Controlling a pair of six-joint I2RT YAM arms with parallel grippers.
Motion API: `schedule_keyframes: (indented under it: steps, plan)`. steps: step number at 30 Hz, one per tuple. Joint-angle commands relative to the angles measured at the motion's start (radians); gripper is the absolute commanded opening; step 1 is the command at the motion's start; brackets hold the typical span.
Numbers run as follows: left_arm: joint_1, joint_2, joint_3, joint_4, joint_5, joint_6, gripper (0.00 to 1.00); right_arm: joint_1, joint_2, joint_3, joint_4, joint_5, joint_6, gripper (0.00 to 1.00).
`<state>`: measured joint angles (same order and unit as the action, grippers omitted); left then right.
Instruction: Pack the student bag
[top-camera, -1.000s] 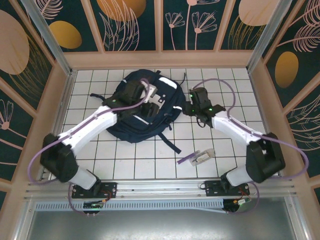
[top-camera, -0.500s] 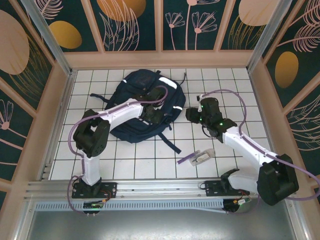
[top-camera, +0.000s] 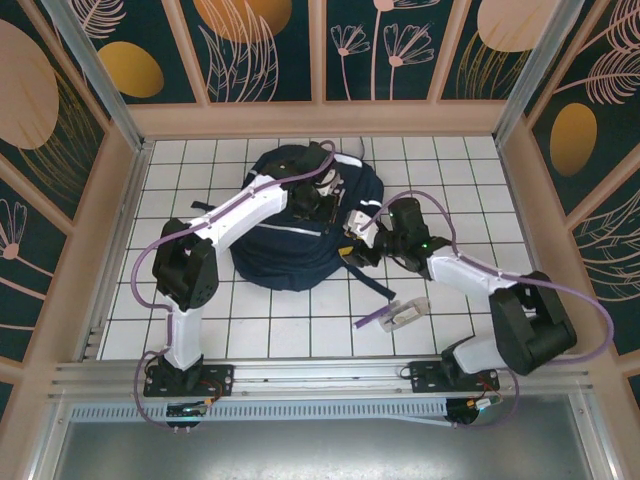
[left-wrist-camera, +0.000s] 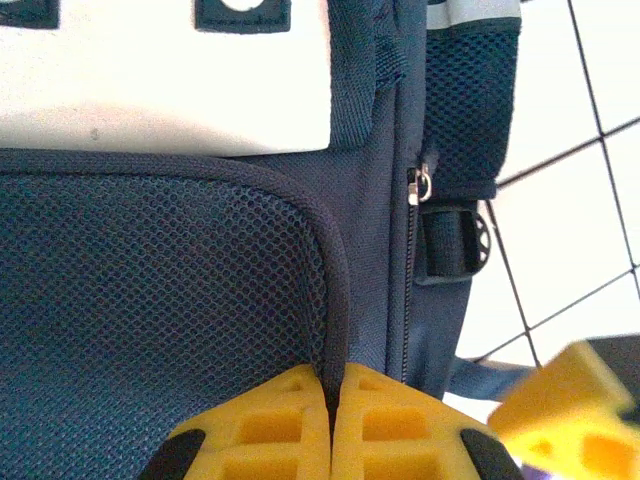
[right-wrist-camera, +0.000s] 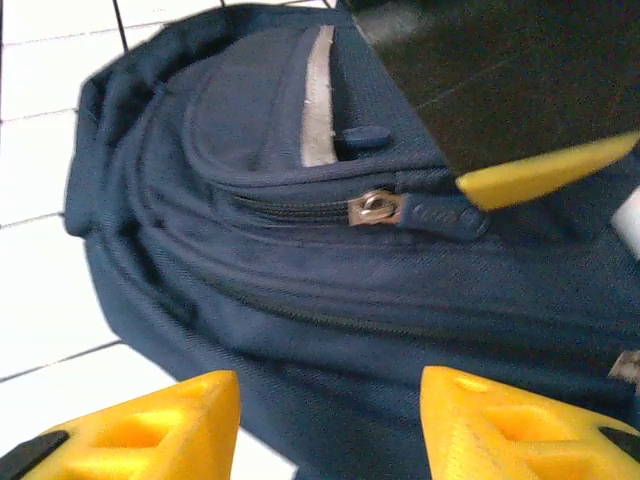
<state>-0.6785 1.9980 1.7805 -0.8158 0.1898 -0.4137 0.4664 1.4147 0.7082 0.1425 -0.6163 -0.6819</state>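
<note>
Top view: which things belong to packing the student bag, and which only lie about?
In the job: student bag; left gripper, shut at its mesh pocket edge; right gripper, open beside it.
Lying about: purple stick and pale small item on the tiled table, untouched; perhaps for packing later.

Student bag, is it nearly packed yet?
Not far. Nothing looks packed: the small things lie on the table outside the student bag, and its zip is closed. The left fingers are shut at the mesh edge; the right fingers are open near the zip. Opening and filling remain.
</note>
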Motion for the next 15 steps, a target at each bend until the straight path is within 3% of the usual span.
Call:
schedule_keyframes:
  steps: [1,6,15]
  plan:
    - [0.018,-0.067,-0.032,0.068,0.204,-0.029,0.0,-0.051,0.036,0.034,0.127,-0.129,-0.184,0.52]
    - [0.041,-0.107,-0.141,0.212,0.392,-0.086,0.0,-0.081,0.094,0.078,0.136,-0.223,-0.193,0.53]
    - [0.094,-0.168,-0.294,0.344,0.499,-0.153,0.0,-0.084,0.244,0.135,0.081,-0.265,-0.225,0.46]
